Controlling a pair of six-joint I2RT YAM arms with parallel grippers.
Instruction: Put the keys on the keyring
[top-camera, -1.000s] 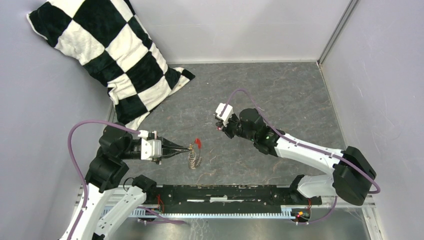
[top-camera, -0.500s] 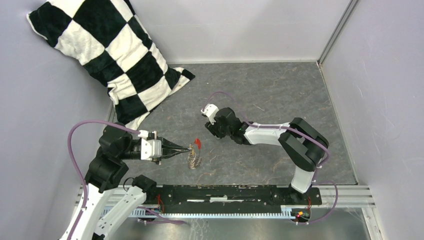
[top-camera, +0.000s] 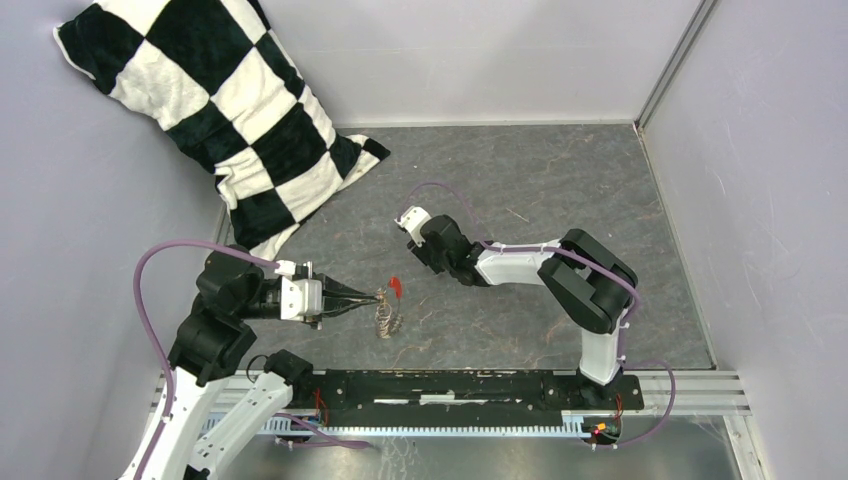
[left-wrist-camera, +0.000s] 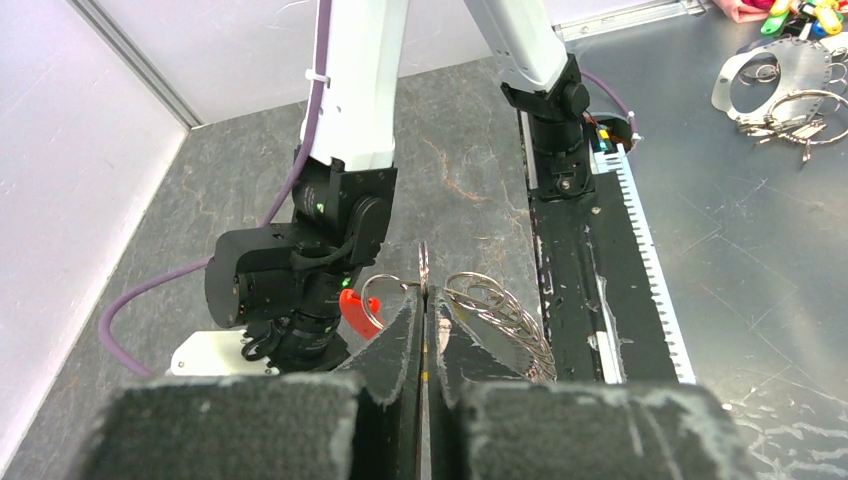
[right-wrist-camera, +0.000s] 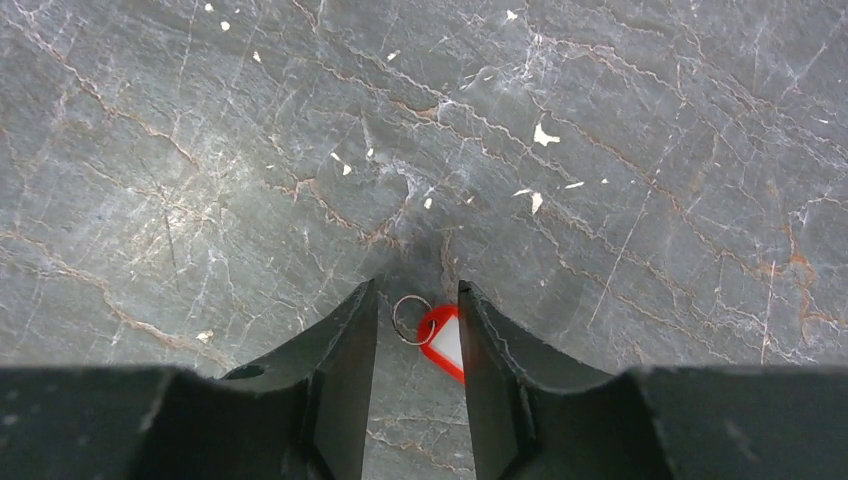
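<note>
My left gripper is shut on the keyring, a grey coil of wire loops hanging from its tips; in the left wrist view the jaws pinch a thin edge of the coil. A red tag on the keyring sits just beyond those tips. My right gripper is open, pointing down, its fingers either side of the red key with its white mark, and not closed on it. In the top view that gripper hides the key. The yellow key is on the metal bench.
A black-and-white chequered pillow leans in the back left corner. Pale walls close in the grey stone floor. The black base rail runs along the near edge. Spare rings and coloured tags lie on the metal bench beyond the rail.
My right arm has folded and swung left, bringing its gripper down close to the red key. The left arm and keyring have stayed still.
</note>
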